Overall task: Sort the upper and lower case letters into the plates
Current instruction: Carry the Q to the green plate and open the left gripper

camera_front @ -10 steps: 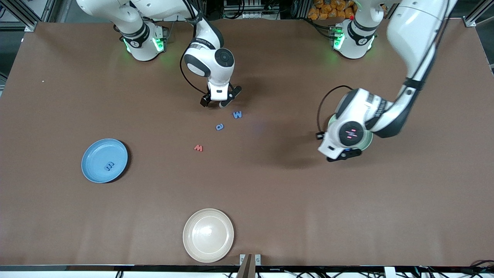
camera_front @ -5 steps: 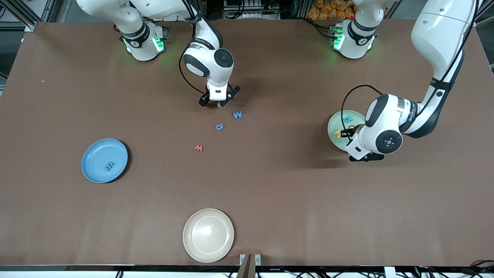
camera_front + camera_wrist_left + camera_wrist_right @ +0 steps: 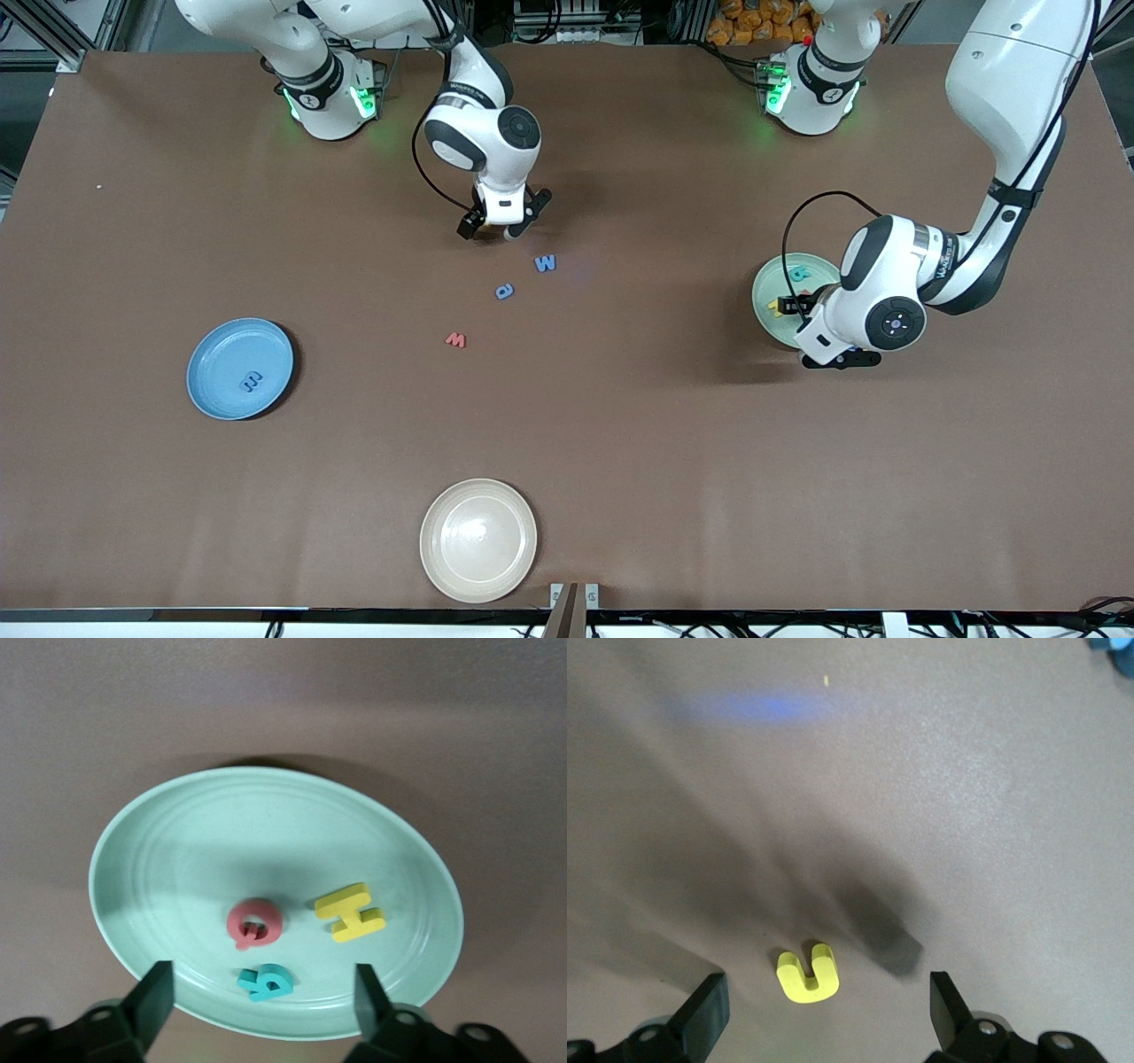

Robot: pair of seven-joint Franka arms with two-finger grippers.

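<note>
The front view looks down from high across the table [image 3: 620, 443] toward both arm bases, taking in its whole surface. The left wrist view looks closely down on the mint green plate [image 3: 159, 859], which the front view also shows [image 3: 764, 306]. The right wrist view sits low over bare tabletop and a yellow letter [image 3: 806, 974].

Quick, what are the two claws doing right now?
Left gripper: open, empty, over the mint plate.
Right gripper: open, empty, over a yellow letter.
</note>
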